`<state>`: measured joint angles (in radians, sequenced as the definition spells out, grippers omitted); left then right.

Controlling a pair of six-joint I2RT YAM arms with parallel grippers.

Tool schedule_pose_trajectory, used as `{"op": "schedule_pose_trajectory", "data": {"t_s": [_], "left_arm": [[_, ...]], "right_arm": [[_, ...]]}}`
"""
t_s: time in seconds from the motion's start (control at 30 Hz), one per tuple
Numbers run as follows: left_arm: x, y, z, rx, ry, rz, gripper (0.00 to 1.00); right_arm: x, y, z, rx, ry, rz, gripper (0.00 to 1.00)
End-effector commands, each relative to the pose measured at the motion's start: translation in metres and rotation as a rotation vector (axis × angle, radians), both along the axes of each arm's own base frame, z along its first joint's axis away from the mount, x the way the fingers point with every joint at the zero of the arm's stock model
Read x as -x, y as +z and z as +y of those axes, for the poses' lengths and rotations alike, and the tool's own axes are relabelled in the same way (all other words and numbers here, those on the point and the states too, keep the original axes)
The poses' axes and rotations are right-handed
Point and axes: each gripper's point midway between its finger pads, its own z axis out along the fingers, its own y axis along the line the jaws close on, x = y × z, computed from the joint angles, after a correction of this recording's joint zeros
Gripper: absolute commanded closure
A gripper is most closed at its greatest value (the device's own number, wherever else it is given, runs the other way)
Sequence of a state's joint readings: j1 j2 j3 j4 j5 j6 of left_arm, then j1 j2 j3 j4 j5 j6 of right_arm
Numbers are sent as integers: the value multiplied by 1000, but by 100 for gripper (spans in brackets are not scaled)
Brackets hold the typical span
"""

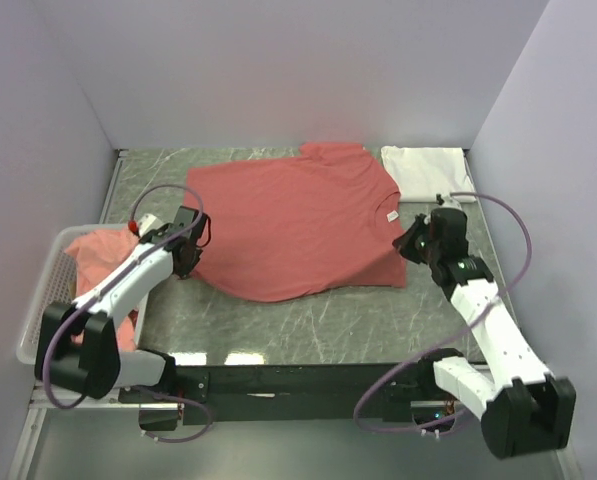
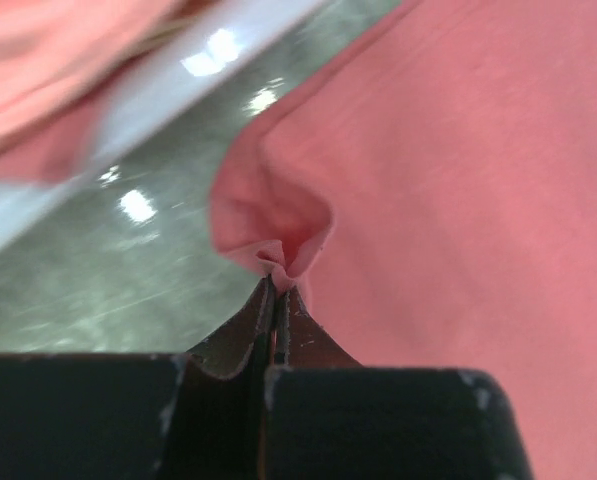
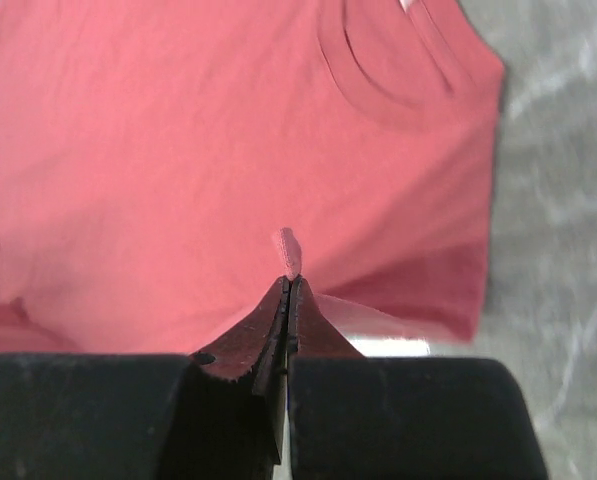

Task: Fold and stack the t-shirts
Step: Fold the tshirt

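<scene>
A coral-red t-shirt (image 1: 298, 220) lies spread on the marble table, its neck with a white label toward the right. My left gripper (image 1: 189, 262) is shut on a pinch of its near-left edge; in the left wrist view the fabric (image 2: 458, 200) bunches at the closed tips (image 2: 278, 285). At the shirt's right edge my right gripper (image 1: 411, 246) is shut on a small fold, which pokes out above the tips (image 3: 290, 279) over the shirt (image 3: 178, 150). A folded white t-shirt (image 1: 428, 170) lies at the back right. Another salmon t-shirt (image 1: 103, 255) sits in the basket.
The white mesh basket (image 1: 38, 310) stands at the table's left edge, its rim (image 2: 128, 110) close to my left gripper. Pale walls close off the back and both sides. A strip of bare marble (image 1: 308, 320) runs along the front edge.
</scene>
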<state>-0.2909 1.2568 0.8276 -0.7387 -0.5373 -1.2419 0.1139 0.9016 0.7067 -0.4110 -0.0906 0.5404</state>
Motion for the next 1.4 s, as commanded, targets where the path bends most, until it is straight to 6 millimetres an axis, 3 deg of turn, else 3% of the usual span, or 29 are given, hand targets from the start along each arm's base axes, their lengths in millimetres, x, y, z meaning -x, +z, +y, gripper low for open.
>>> {"op": "schedule_pose_trajectory", "data": {"t_s": [0.0,0.23,0.53,0.87,1.1,1.37], "left_arm": [[-38,20,-6,0,1,-79,99],[-69,6,-5,-4,13,-23,99],[-89,0,11,16,32,-4,99],[-100,0,23,12,43,9,98],[-114,5,28,-11,36,28,96],[-117,-5,32,-11,32,61,94]], "right_arm": [[-52,46,10,17,36,-178,100],[-107,57,26,41,65,-218,100],[-148,74,26,77,51,-298,100],[-164,88,25,83,36,-380,100],[-173,83,25,79,30,-387,100],[-180,83,24,73,30,-392,100]]}}
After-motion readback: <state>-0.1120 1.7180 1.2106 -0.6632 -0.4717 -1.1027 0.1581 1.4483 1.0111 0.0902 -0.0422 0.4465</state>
